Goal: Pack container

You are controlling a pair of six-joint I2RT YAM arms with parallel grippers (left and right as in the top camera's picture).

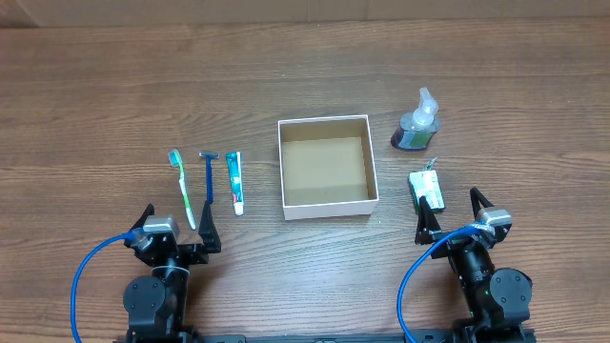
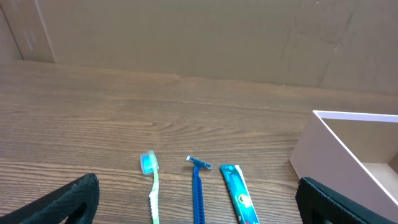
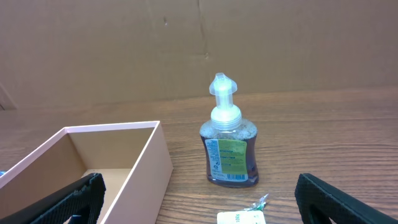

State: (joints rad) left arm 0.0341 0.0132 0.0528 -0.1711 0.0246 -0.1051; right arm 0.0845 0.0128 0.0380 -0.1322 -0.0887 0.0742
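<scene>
The container (image 1: 284, 171), a shallow square box with white walls and a brown inside, stands empty at the table's middle; it also shows in the left wrist view (image 2: 323, 149) and the right wrist view (image 3: 149, 162). Left of it lie a green toothbrush (image 1: 181, 186), a blue razor (image 1: 210, 176) and a teal toothpaste tube (image 1: 234, 181). Right of it stand a purple soap bottle (image 1: 417, 124) and a small white-green packet (image 1: 428, 189). My left gripper (image 1: 176, 227) is open, just in front of the toothbrush. My right gripper (image 1: 456, 217) is open, just in front of the packet.
The wooden table runs wide round the things. A brown cardboard wall (image 2: 186, 37) stands behind the table's far edge. Blue cables (image 1: 91, 276) loop beside both arm bases at the front.
</scene>
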